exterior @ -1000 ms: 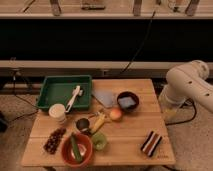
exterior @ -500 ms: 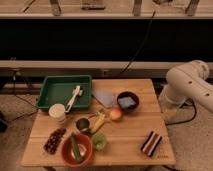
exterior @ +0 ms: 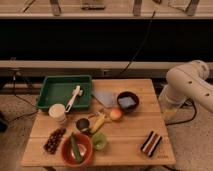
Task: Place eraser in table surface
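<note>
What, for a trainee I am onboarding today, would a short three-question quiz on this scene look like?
1. True or false: the eraser lies in the green tray.
2. What sits in the dark bowl? A) a blue-grey block B) grapes C) a banana
3. Fill in: the gripper is out of sight; only the white arm shows, beyond the ____ edge of the table surface as the camera sees it.

Key
1. False: it lies on the table surface, near the front right corner, apart from the tray.
2. A
3. right
</note>
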Motion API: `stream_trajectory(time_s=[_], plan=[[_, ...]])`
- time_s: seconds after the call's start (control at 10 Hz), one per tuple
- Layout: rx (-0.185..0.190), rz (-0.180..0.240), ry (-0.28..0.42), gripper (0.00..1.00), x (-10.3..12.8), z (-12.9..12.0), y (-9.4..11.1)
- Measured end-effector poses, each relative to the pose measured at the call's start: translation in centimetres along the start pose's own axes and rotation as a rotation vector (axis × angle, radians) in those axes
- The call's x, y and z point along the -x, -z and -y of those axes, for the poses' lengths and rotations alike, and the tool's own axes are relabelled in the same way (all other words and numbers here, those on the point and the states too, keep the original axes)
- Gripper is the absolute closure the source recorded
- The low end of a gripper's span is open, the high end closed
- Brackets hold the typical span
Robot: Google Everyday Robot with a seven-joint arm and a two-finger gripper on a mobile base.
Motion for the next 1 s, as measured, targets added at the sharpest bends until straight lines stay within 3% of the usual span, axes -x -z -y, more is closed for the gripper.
stream_trajectory(time_s=[0.8,1.0], plan=[[0.002,0.001,0.005,0.35,0.0,-0.1,-0.1],[0.012,0.030,0.082,0.35,0.1,-1.4,-0.8]])
